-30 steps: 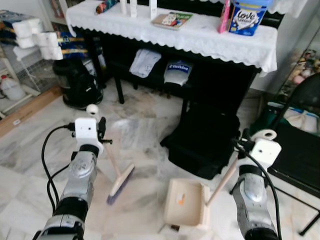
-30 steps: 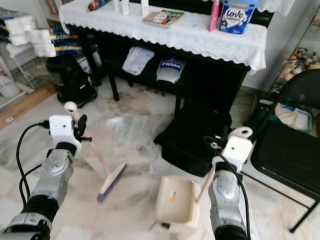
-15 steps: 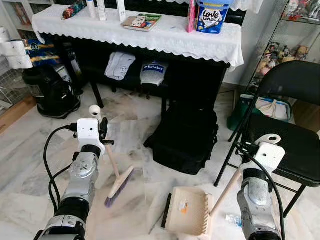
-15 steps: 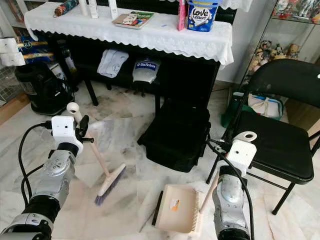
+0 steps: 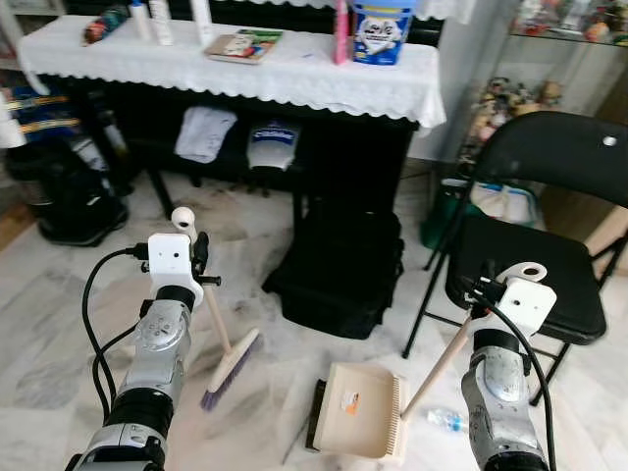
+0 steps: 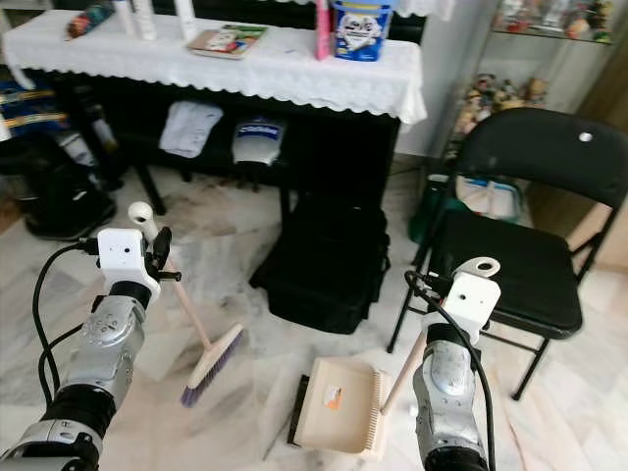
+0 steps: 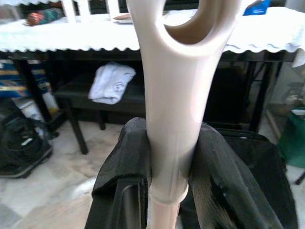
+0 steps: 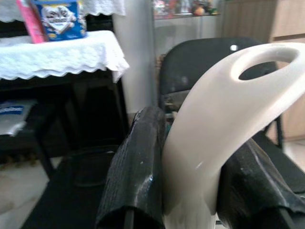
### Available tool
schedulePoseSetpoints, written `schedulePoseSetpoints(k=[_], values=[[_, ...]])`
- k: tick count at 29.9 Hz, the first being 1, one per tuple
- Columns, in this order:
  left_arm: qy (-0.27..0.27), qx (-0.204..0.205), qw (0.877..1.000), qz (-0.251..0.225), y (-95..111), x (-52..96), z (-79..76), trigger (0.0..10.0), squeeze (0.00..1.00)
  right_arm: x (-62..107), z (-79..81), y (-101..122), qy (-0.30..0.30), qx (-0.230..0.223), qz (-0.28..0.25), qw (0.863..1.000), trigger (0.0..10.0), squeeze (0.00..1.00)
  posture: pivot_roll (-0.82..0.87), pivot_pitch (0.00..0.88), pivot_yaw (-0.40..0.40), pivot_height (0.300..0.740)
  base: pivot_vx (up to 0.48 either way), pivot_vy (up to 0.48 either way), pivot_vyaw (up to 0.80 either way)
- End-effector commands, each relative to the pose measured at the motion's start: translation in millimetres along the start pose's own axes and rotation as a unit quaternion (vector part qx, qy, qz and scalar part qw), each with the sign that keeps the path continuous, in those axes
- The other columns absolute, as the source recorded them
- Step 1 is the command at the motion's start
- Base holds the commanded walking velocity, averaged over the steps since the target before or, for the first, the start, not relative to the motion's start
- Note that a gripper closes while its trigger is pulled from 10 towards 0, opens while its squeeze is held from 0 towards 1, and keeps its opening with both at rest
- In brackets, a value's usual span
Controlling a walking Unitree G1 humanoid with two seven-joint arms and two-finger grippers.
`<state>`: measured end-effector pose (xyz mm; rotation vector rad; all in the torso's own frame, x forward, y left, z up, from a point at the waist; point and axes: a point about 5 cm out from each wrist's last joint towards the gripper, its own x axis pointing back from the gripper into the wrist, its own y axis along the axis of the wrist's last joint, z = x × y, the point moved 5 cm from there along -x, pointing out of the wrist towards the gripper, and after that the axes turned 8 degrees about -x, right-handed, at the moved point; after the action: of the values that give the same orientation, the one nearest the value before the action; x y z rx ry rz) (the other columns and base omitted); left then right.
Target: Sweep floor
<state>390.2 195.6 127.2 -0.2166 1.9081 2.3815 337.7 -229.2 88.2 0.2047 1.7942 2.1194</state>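
The left claw is pinched on the pale handle of the broom, its black fingers pressed against either side of the shaft just below the hanging loop. The right claw is likewise clamped on the curved, looped handle of the dustpan.

The broom's long axis slants down and away from the left claw toward the robot's right, ending in the purple-bristled head resting on the marble floor. The dustpan's handle slants the opposite way, down from the right claw toward the robot's left, so the cream pan lies flat on the floor between the two arms, its open mouth toward the broom side. Brush head and pan are near each other but apart; the coming stroke probably has to draw the bristles across the gap toward the pan's lip, with the left arm doing the travelling.

Inside the pan sits a small orange-marked scrap, possibly a label rather than debris; the view is too coarse to say. A small clear plastic bottle lies on the floor just beside the pan's handle, below the black folding chair. A black bag stands beyond the pan, in front of the cloth-covered surface.
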Motion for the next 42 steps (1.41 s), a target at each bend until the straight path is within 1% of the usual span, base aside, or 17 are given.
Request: schedulePoseSetpoints(k=[1, 7, 8, 10, 13, 19, 25, 36, 42], values=[[0.004, -0.004, 1.000, -0.012, 6, -1.8, 4.0, 10.0, 0.00, -2.6, 2.0, 9, 0.004, 0.004, -0.019, 1.000, 10.0, 0.00, 0.03, 0.048, 0.007, 0.740, 0.000, 0.000, 0.00], [0.003, -0.003, 1.000, -0.012, 6, -0.7, 3.0, 10.0, 0.00, 0.1, -0.7, 4, 0.003, 0.008, -0.014, 1.000, 10.0, 0.00, 0.02, 0.055, 0.008, 0.740, 0.000, 0.000, 0.00], [0.001, -0.003, 1.000, -0.011, 5, 0.1, 1.9, 10.0, 0.00, 2.6, -4.3, -3, -0.001, 0.014, -0.002, 1.000, 10.0, 0.00, 0.02, 0.059, 0.009, 0.740, 0.000, 0.000, 0.00], [0.001, -0.003, 1.000, -0.010, 5, 0.3, 1.6, 10.0, 0.00, 3.2, -5.3, -4, -0.002, 0.015, 0.001, 1.000, 10.0, 0.00, 0.02, 0.059, 0.009, 0.740, 0.000, 0.000, 0.00], [-0.002, -0.003, 1.000, -0.009, 4, 0.9, 0.8, 10.0, 0.00, 7.4, -9.6, -15, -0.006, 0.024, 0.017, 1.000, 10.0, 0.00, 0.03, 0.068, 0.015, 0.740, 0.000, 0.000, 0.00], [-0.005, -0.006, 1.000, -0.009, 4, 1.3, 1.6, 10.0, 0.00, 8.0, -11.4, -25, -0.011, 0.030, 0.034, 0.999, 10.0, 0.00, 0.03, 0.077, 0.024, 0.740, 0.000, 0.000, 0.00], [-0.010, -0.007, 1.000, -0.009, 5, 1.2, 0.1, 10.0, 0.00, 5.1, -11.8, -28, -0.012, 0.034, 0.040, 0.999, 10.0, 0.00, 0.03, 0.085, 0.030, 0.740, 0.000, 0.000, 0.00], [-0.010, -0.010, 1.000, -0.010, 5, 3.1, 2.8, 10.0, 0.00, -2.5, -13.1, -21, -0.012, 0.042, 0.021, 0.999, 10.0, 0.00, 0.03, 0.098, 0.031, 0.740, 0.000, 0.000, 0.00], [-0.011, -0.010, 1.000, -0.009, 4, 3.9, 2.6, 10.0, 0.00, 2.0, -13.1, -31, -0.007, 0.050, 0.036, 0.998, 10.0, 0.00, 0.04, 0.106, 0.030, 0.740, 0.000, 0.000, 0.00]])
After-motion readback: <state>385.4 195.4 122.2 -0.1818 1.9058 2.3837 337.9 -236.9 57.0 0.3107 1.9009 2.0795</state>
